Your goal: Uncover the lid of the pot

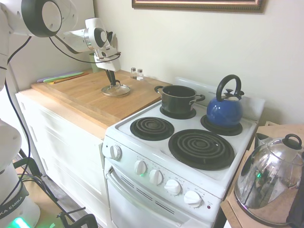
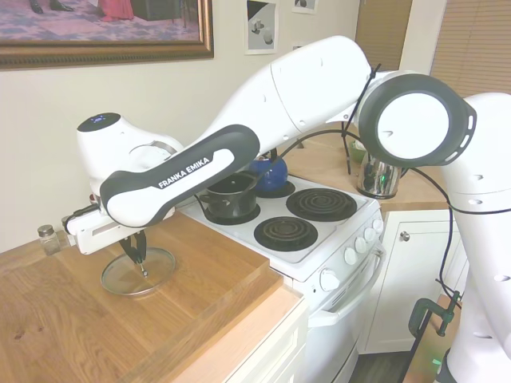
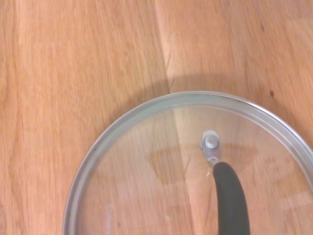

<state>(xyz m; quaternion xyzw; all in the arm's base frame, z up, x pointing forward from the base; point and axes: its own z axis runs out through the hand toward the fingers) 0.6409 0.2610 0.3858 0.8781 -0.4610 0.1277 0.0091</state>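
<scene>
In the first exterior view, taking the white stove (image 1: pixel 180 156) as the landmark: nearest, off its right front corner, stands a large shiny chrome kettle (image 1: pixel 268 183). On the stove's back burners sit the pot (image 1: pixel 178 99), black and uncovered, on the left one, and a blue kettle (image 1: pixel 225 108) on the right one; the two front coils are bare. Left of the stove lies the wooden desk (image 1: pixel 76 95), and on it, well apart from the pot, the lid (image 1: pixel 116 90) rests flat, its glass showing the wood grain in the wrist view. The gripper (image 1: pixel 111 80) stands directly over the lid, its fingers drawn together on the lid's black loop handle. Farther back on the desk, two small shakers (image 1: pixel 137 73) stand near the wall.
</scene>
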